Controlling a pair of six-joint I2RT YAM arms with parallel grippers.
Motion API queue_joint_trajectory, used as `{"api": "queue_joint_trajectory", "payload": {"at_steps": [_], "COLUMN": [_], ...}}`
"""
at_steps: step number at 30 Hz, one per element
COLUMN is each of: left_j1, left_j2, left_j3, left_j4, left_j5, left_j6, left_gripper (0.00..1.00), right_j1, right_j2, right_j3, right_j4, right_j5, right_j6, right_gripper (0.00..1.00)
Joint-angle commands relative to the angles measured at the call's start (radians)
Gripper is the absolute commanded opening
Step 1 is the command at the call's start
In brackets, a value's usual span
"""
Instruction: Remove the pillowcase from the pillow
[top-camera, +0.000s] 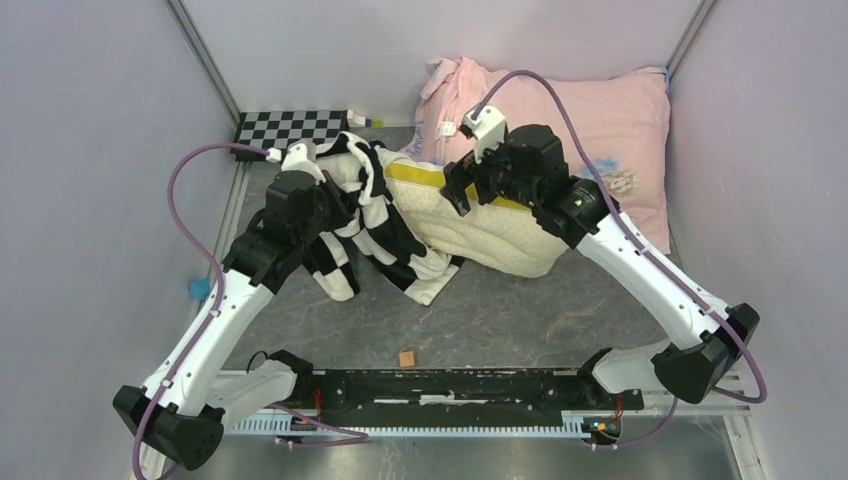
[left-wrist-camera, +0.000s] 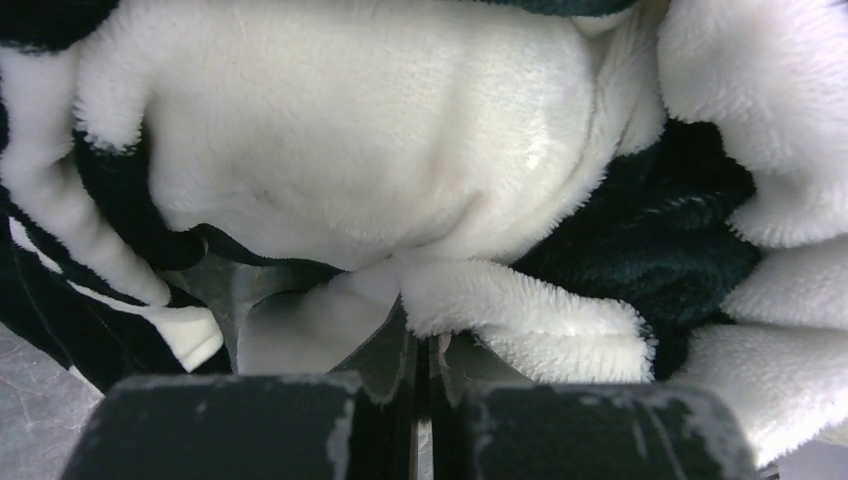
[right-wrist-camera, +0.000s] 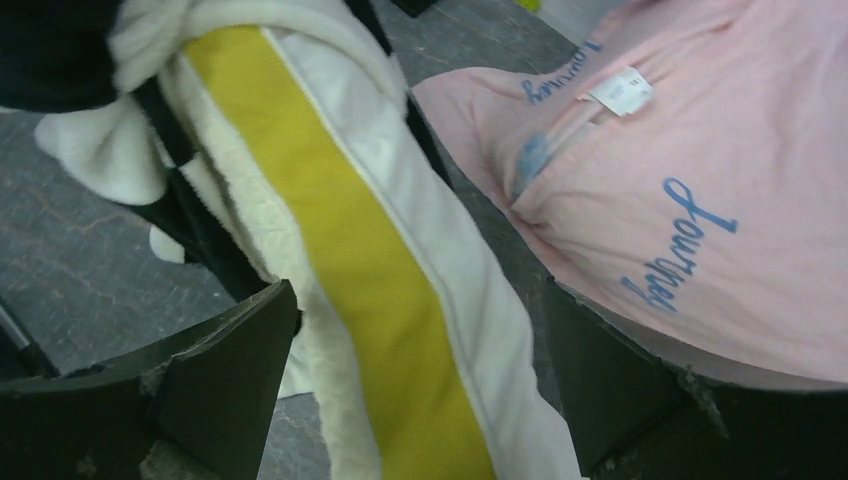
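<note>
Fabric of the pillowcase (top-camera: 385, 235) lies bunched at the left end of the pillow (top-camera: 505, 238) in the top view. Most of the pillow is bare on the table (top-camera: 500, 320), with its yellow trim (top-camera: 415, 172) exposed. The left gripper (top-camera: 332, 205) sits in the checkered folds and the right gripper (top-camera: 462, 192) at the trimmed edge. The pink pillow (top-camera: 610, 115) lies just behind. The cover looks nearly off, so a good pull should run leftward, away from the pillow, and low rather than upward.

In the left wrist view, the fingers are closed with almost no gap, pinching a plush white fold of the pillowcase. The bite looks shallow, so a steady draw is safer than a jerk.

In the right wrist view, the fingers stand wide apart, straddling the pillow's yellow-striped edge without clamping it. They should close firmly on that edge before the left arm pulls, or the pillow will likely be dragged along. They should take the pillow only, not the checkered cloth beside it.
</note>
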Motion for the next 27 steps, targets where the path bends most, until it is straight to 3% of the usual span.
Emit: {"api": "queue_joint_trajectory", "payload": {"at_steps": [1,7,13,16,19,21,22,27], "left_j1": [0.005,0.006,0.006,0.006,0.006,0.006,0.005,0.007], "left_j2": [-0.029,-0.038,-0.061,-0.073,-0.087,-0.080,-0.075,-0.073], "left_j3": [0.006,0.016,0.027,0.050,0.060,0.081,0.094,0.100], "left_j4": [0.087,0.064,0.020,-0.016,-0.032,-0.063,-0.087,-0.123], "left_j5": [0.014,-0.002,-0.056,-0.095,-0.161,-0.196,-0.206,-0.321], "left_j6": [-0.020,-0.006,0.027,0.053,0.080,0.087,0.088,0.092], "left_gripper": [0.02,0.02,0.02,0.02,0.02,0.02,0.02,0.02], "right_j1": [0.069,0.178,0.180,0.180,0.178,0.177,0.175,0.142], "right_j2": [0.025,0.213,0.246,0.224,0.168,0.102,0.071,-0.110], "right_j3": [0.080,0.259,0.200,0.149,0.060,-0.024,-0.061,-0.226], "right_j4": [0.028,-0.069,-0.008,-0.003,0.027,0.064,0.083,0.133], "right_j5": [-0.079,0.047,0.322,0.329,0.357,0.419,0.447,0.526], "right_j6": [-0.135,-0.202,-0.158,-0.157,-0.137,-0.116,-0.108,-0.082], "right_gripper": [0.98,0.98,0.97,0.69,0.26,0.06,0.00,0.00]}}
